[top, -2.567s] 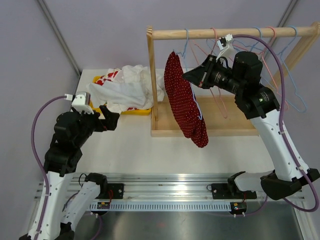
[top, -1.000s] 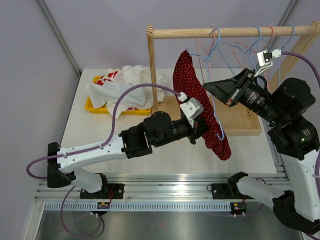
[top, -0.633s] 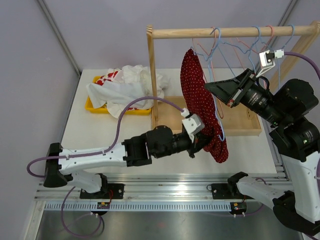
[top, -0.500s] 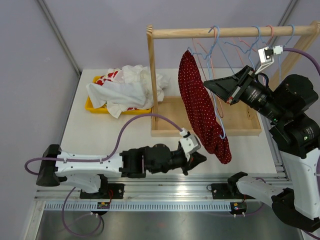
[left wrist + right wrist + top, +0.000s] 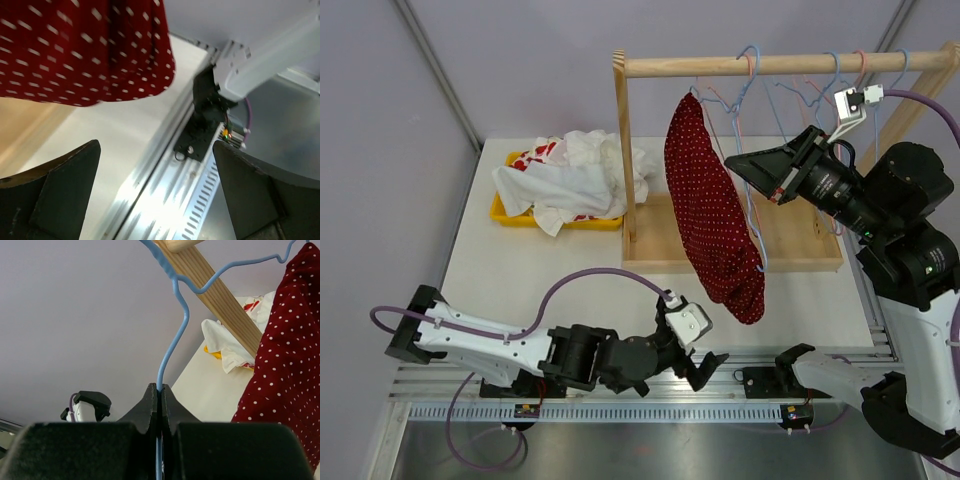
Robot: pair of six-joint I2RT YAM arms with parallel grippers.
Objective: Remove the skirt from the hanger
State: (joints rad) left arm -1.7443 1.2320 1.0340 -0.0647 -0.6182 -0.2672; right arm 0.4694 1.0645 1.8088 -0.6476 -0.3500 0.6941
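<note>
1. Left end effector [image 5: 705, 362], lower centre, is wide open, holding nothing.
2. Red white-dotted fabric skirt [image 5: 710, 210] hangs mid-frame off a thin blue wire hanger [image 5: 170, 360]: soft, light, floppy, so I'd grab the bunched bottom hem.
3. Right end effector [image 5: 158, 387] is pinched shut on that hanger.

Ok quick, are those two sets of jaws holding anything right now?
Left gripper: open, holding nothing.
Right gripper: shut on the blue hanger.
</note>
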